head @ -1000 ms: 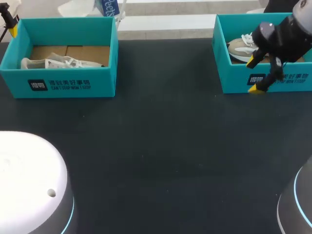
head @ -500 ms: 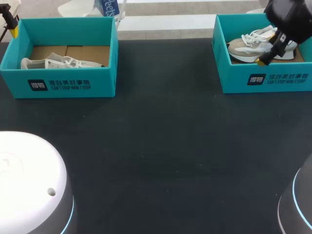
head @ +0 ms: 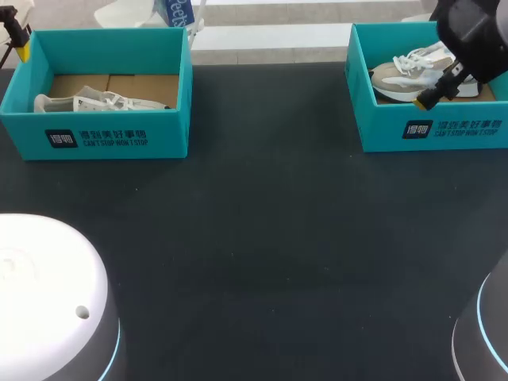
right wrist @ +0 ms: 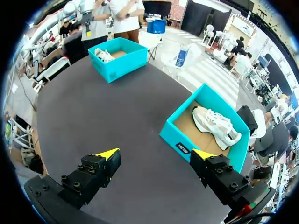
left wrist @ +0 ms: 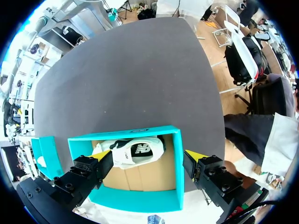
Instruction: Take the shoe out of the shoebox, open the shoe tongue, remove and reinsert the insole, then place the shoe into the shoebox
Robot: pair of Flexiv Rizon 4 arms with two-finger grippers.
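Two teal shoeboxes stand at the table's far side. The left shoebox [head: 119,139] holds a pale shoe [head: 95,101] lying flat. In the right shoebox [head: 432,131] lies a beige and white sneaker [head: 409,71]. My right arm [head: 472,32] hangs over that box, one yellow fingertip [head: 426,98] above its front wall. From the right wrist, my right gripper [right wrist: 155,154] is open and empty, high above the table, with the sneaker [right wrist: 217,126] ahead of it. My left gripper [left wrist: 148,156] is open and empty above the left shoebox [left wrist: 177,163], over the white shoe [left wrist: 133,151].
The dark table [head: 262,238] stretches wide between and in front of the boxes. My arms' white bases sit at the near left corner [head: 48,302] and near right corner [head: 484,333]. A person stands just beyond the table's far edge by the left box.
My right gripper has risen from in front of the right box's front wall and moved back over the box, uncovering the sneaker. The left arm has stayed still.
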